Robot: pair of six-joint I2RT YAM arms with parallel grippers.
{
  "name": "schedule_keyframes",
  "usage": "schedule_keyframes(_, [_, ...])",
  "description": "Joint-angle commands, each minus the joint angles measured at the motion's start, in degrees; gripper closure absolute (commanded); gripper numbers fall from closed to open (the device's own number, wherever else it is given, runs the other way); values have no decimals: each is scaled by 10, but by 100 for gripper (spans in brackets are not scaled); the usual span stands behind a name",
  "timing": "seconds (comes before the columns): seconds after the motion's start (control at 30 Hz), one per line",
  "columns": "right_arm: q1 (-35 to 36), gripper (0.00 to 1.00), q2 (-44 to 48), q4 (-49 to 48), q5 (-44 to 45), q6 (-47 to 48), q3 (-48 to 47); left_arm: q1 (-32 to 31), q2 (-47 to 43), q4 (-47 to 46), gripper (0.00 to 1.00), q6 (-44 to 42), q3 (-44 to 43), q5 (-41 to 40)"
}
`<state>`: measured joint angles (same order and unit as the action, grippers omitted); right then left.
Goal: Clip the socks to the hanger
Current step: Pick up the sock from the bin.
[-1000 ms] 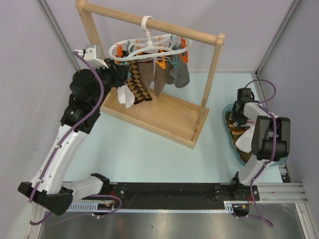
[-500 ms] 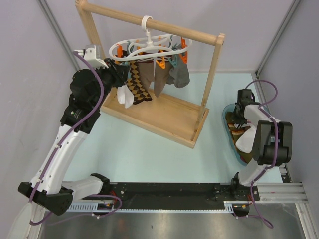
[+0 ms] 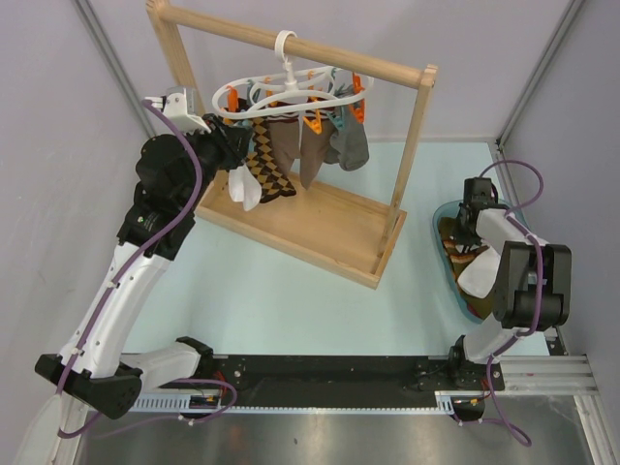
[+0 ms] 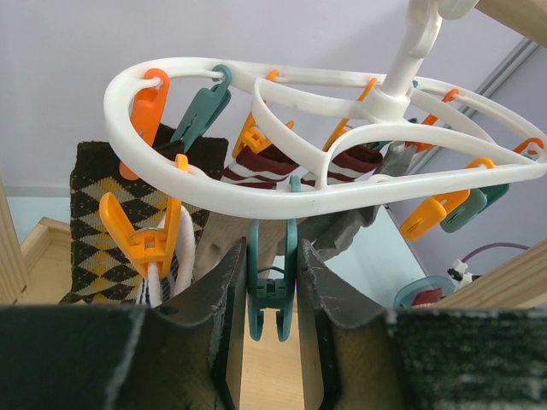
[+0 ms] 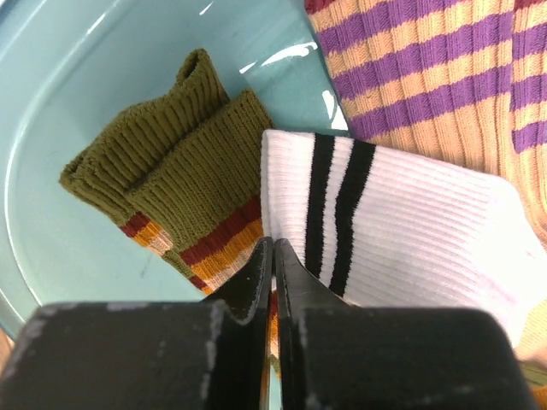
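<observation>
The white hanger (image 3: 291, 92) hangs by its hook from the wooden rack's top bar, and several socks are clipped under it: brown argyle (image 3: 266, 165), tan (image 3: 308, 155), grey (image 3: 351, 145) and a white one (image 3: 242, 187). My left gripper (image 3: 237, 145) is up at the hanger (image 4: 256, 192). Its jaws (image 4: 272, 256) press both sides of a hanging teal clip (image 4: 272, 290). My right gripper (image 3: 468, 237) is down in the teal basin, shut (image 5: 273, 243) on the left edge of a white sock with black stripes (image 5: 410, 222).
The tall wooden rack (image 3: 300, 218) stands on its tray base at the back centre. The teal basin (image 3: 438, 232) at the right also holds an olive striped sock (image 5: 171, 179) and an orange-purple striped sock (image 5: 444, 68). Grey walls close in on both sides.
My right arm's elbow has swung right and its gripper has moved a little in the basin. My left arm and the hanger have stayed still.
</observation>
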<state>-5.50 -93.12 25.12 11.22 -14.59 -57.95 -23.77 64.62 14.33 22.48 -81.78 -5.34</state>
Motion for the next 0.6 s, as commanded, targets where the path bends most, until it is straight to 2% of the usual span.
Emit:
schedule_keyframes(0.0, [-4, 94, -3, -10, 7, -10, 7, 0, -6, 42, 98, 3, -10, -5])
schedule_keyframes(0.13, [-2, 76, -12, -16, 24, -9, 9, 0, -5, 43, 98, 1, -10, -5])
schedule_keyframes(0.23, [0, 68, -17, -18, 35, -6, 8, 1, -4, 43, 98, 1, -11, -5])
schedule_keyframes(0.37, [2, 65, -29, -23, 30, -6, 8, 0, -2, 42, 98, 0, -12, -5])
schedule_keyframes(0.57, [4, 68, -45, -29, 20, -8, 8, 0, -2, 44, 98, -1, -13, -5])
